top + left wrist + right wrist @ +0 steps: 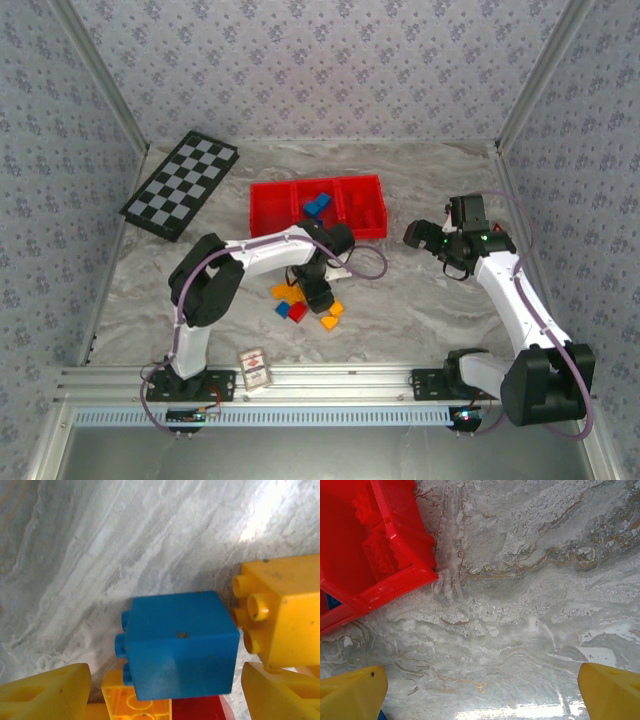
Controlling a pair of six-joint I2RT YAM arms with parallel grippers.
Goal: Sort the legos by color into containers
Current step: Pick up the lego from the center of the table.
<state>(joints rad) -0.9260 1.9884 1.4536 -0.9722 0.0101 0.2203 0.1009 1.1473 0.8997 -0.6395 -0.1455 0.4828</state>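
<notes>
Left end effector point(165, 690): open astride blue brick point(180, 645), empty.
Right end effector point(480, 695): wide, empty.
Grip: squarely (yellow brick point(285, 615) crowds 3 o'clock).

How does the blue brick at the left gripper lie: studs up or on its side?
On its side: in the left wrist view the blue brick has its studs pointing sideways, not up at the camera.
</notes>
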